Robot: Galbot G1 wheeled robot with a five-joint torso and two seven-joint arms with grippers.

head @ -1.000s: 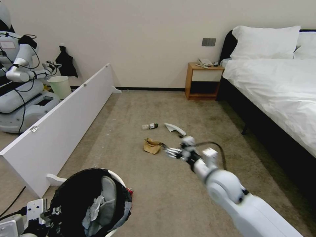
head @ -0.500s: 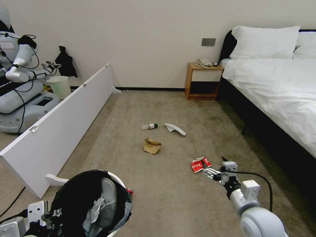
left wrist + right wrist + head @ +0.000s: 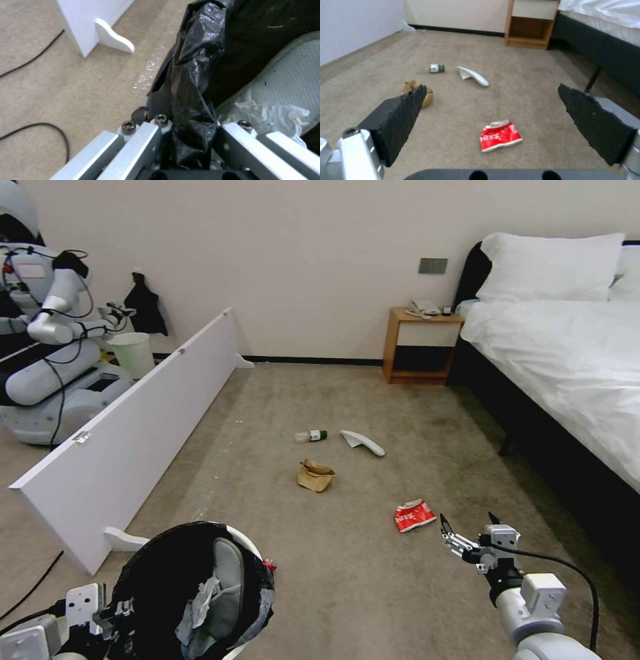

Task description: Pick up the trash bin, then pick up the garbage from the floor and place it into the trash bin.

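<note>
In the head view, the trash bin (image 3: pixel 193 587) sits low on the robot's left, lined with a black bag, held at its rim by the left gripper (image 3: pixel 100 623); a white slipper (image 3: pixel 223 587) and crumpled tissue (image 3: pixel 197 603) already lie inside, so the first step of the task reads as done and part of the garbage is collected. On the floor (image 3: pixel 320 553) five items are left: something red partly hidden beside the bin, a red wrapper (image 3: pixel 413 515) nearest the right gripper (image 3: pixel 448 537), a brown paper bag (image 3: pixel 315 475) farther ahead, and beyond it a clear bottle (image 3: pixel 311 435) and a second white slipper (image 3: pixel 363 442) lying just beside each other. The right gripper hangs low above the carpet, just short of the wrapper, jaws apart and holding nothing. In the left wrist view, the left gripper (image 3: pixel 191 135) is clamped on the folded black bag at the bin rim (image 3: pixel 186 75), with tissue (image 3: pixel 266 112) visible inside. In the right wrist view, the two black pads (image 3: pixel 403 117) of the right gripper stand wide apart, and the red wrapper (image 3: pixel 500 135) lies on the carpet between them, not yet touched; the paper bag (image 3: pixel 428 96), bottle (image 3: pixel 437 68) and slipper (image 3: pixel 473 76) lie beyond. Judged from this, the wrapper is the next item to pick up.
</note>
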